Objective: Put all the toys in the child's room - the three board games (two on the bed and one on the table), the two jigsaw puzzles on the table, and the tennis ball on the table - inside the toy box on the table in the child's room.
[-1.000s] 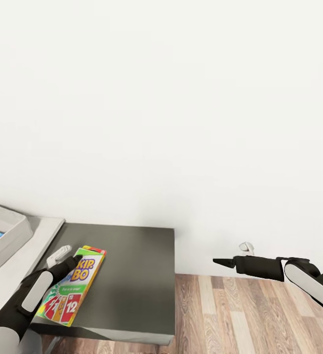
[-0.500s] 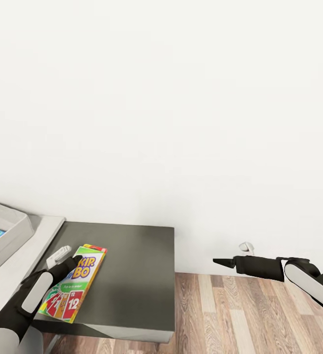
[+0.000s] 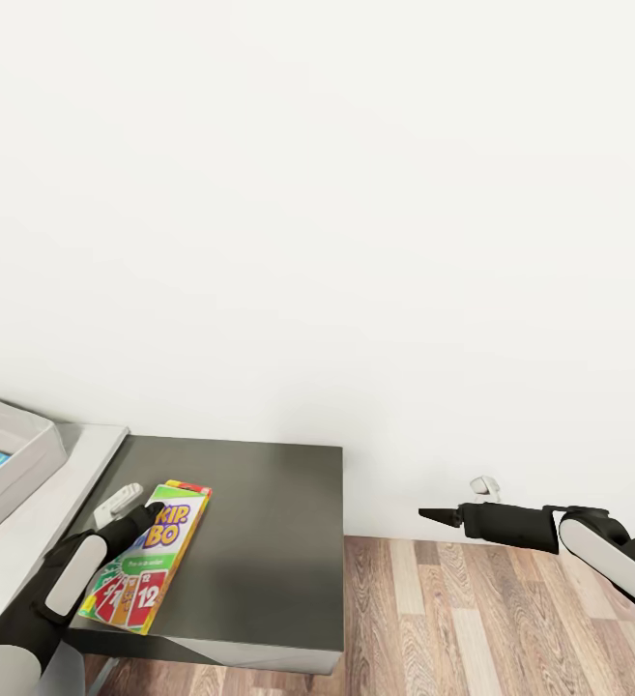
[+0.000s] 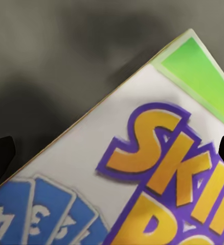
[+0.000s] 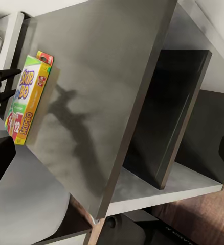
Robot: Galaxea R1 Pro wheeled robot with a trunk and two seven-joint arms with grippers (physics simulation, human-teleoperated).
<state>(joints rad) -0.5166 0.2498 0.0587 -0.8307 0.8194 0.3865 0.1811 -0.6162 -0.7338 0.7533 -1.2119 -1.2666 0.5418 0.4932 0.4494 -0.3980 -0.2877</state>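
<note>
Rainbow-printed SKIP-BO box [image 3: 143, 568] lying flat on the dark-grey cabinet top [image 3: 259, 541], near its left edge and beside the pale tabletop [image 3: 27, 527]; left claw [image 3: 135, 505] poised just over the box's upper end, fingertips spread wide to either side of the lettering in the left wrist view (no contact yet, by the look of it). Best grip judged across the narrow width, squarely, low enough to catch the thin edges; then lift level and carry left to the grey toy box [image 3: 17, 454]. Right claw [image 3: 431, 513] idle over the wood floor [image 3: 472, 619], tips apparently wide apart; hard to tell for sure.
</note>
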